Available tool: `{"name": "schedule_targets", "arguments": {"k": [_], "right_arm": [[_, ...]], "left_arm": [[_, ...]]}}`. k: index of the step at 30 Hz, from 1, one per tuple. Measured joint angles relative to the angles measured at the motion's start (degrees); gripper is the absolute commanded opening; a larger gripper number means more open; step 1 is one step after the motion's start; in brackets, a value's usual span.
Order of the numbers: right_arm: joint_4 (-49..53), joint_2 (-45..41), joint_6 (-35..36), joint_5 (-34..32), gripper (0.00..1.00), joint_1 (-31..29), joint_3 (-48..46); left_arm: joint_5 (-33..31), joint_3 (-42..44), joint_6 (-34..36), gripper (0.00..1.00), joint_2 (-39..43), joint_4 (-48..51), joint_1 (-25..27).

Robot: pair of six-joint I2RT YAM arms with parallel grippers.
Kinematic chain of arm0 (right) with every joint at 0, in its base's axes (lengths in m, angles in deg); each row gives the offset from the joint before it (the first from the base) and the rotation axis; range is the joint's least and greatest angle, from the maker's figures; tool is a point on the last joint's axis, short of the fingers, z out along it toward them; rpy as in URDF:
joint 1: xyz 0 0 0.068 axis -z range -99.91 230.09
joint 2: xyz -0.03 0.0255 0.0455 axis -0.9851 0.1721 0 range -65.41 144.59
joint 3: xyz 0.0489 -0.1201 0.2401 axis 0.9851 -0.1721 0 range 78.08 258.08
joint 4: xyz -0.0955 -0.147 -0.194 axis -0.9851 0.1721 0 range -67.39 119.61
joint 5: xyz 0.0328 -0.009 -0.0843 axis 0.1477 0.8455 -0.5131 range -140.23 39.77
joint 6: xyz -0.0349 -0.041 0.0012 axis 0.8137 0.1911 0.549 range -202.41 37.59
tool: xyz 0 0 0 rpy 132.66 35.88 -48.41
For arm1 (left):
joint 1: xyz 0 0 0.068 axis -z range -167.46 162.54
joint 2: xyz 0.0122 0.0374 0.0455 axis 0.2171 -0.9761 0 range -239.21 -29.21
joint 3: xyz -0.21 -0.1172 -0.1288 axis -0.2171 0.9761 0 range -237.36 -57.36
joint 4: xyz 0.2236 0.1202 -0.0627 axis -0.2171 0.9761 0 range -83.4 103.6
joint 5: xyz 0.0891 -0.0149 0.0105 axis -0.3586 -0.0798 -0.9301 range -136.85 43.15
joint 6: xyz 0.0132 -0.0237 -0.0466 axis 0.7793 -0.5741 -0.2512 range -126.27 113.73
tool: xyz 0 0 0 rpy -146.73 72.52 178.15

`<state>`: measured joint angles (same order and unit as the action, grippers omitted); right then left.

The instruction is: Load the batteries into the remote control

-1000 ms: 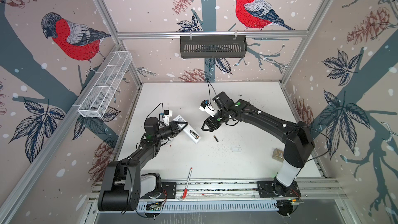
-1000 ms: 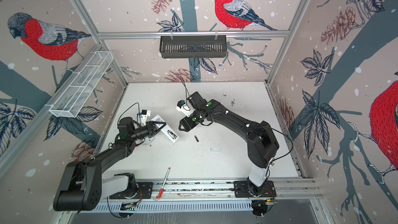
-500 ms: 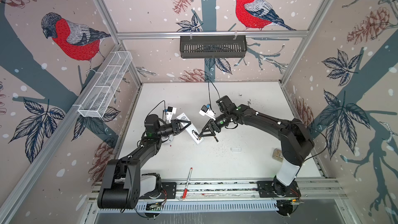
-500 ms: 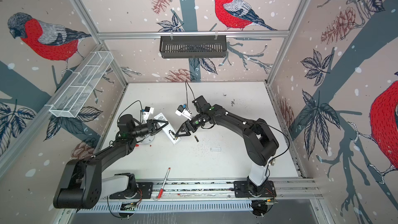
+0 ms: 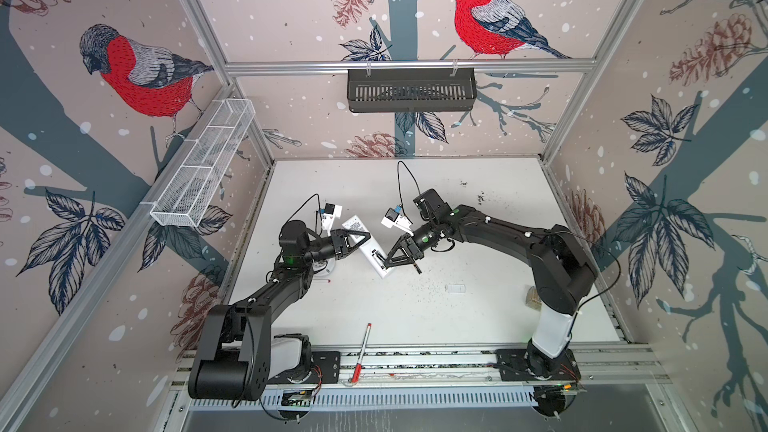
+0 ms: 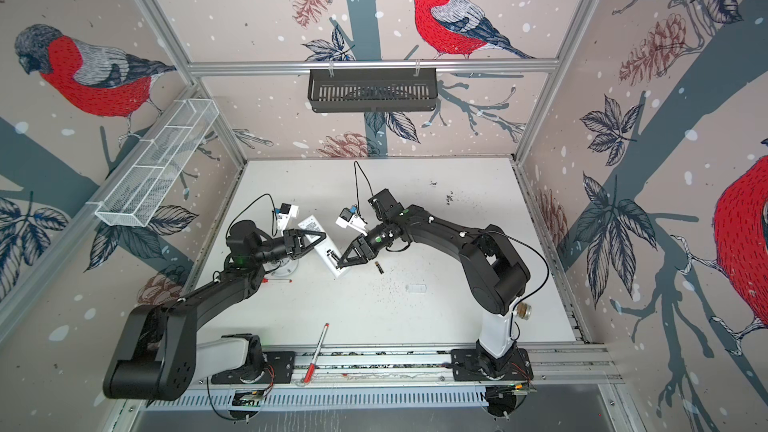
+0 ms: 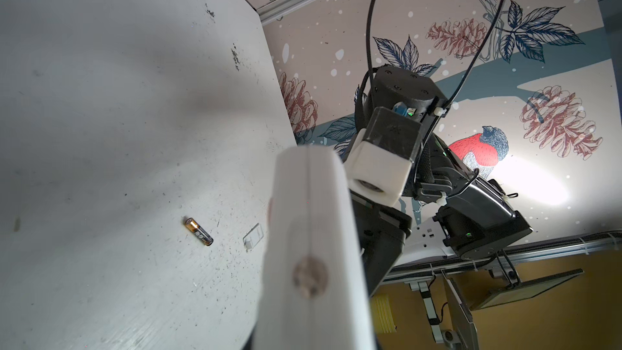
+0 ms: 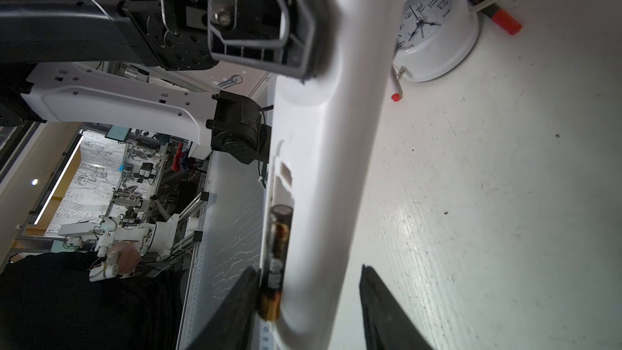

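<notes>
Left tool [image 5: 361, 238] clamps long flat white plastic remote control [image 6: 324, 253] over left-centre of white surface [image 6: 457, 305]. Right tool [image 5: 388, 261] is open, jaws straddling remote's other end, w/ one finger [image 8: 235, 304] against slim black gold-ended battery [image 8: 277, 240] in compartment. 2nd battery [image 6: 378, 267] lies on surface nearby.

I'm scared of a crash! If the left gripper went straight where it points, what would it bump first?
Probably the right arm's white wrist camera, beyond the remote control the left gripper holds; depth is unclear.

Left gripper [image 5: 363, 237] clamped shut, right gripper [image 5: 389, 259] with fingers [image 8: 385, 314] parted, both arms stretched toward the middle
</notes>
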<state>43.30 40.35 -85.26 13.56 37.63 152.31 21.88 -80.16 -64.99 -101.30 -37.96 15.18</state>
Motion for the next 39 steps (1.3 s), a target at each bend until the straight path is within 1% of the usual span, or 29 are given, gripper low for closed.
{"name": "schedule_targets", "arguments": {"k": [2, 5, 11, 14, 15, 17, 19, 23, 25, 28, 31, 34, 39], "right_arm": [[-0.15, 0.26, -0.02, 0.35, 0.42, -0.04, 0.11], [-0.17, 0.68, -0.2, 0.7, 0.42, -0.04, 0.44], [-0.13, 1.09, -0.42, 0.11, 0.46, 0.15, 0.98], [0.22, 1.09, -0.46, -2.56, 0.52, -0.11, 2.01], [0.22, 0.85, -0.59, -4.31, 0.54, -0.55, 2.29], [0.28, -0.17, -0.66, -9.51, 0.53, -1.62, 2.45], [0.55, -1.03, -1.38, -16.65, 0.49, -3.61, 3.28], [2.1, -1.16, -1.2, -29.59, 0.48, -7.41, 5.2], [3.19, -1.16, -0.7, -36.54, 0.42, -9.55, 5.97], [4.15, -1.16, -0.09, -45.27, 0.34, -12.33, 7.19], [4.57, -1.18, 0.04, -51.41, 0.3, -13.88, 7.87], [4.76, -1.2, 0.09, -55.87, 0.28, -15.28, 8.04], [5.86, -1.2, 0.17, -60.3, 0.23, -16.5, 8.59]], "left_arm": [[-0.07, 0.0, -0.02, 0.0, -0.02, -0.07, 0.09], [-0.42, 0.0, 0.0, 0.0, -0.02, -0.09, 0.15], [-1.25, 0.0, 0.39, 0.0, 0.2, 0.42, 0.2], [-1.62, -0.37, 1.86, 0.0, 0.55, 2.47, 0.24], [-1.95, -0.85, 2.58, 0.0, 0.74, 3.91, 0.26], [-2.97, -1.99, 5.07, 0.0, 1.4, 7.65, 0.26], [-4.15, -3.19, 8.31, 0.0, 2.32, 12.13, 0.28], [-7.15, -4.63, 13.68, 0.0, 2.93, 19.02, 0.28], [-8.7, -5.05, 15.52, 0.0, 2.93, 22.05, 0.28], [-10.58, -5.7, 17.73, 0.0, 3.08, 25.35, 0.28], [-12.39, -6.36, 19.85, 0.0, 3.58, 27.74, 0.31], [-13.7, -6.69, 21.29, 0.0, 4.0, 29.55, 0.39], [-15.21, -6.82, 21.94, 0.0, 4.17, 31.41, 0.55]]}}
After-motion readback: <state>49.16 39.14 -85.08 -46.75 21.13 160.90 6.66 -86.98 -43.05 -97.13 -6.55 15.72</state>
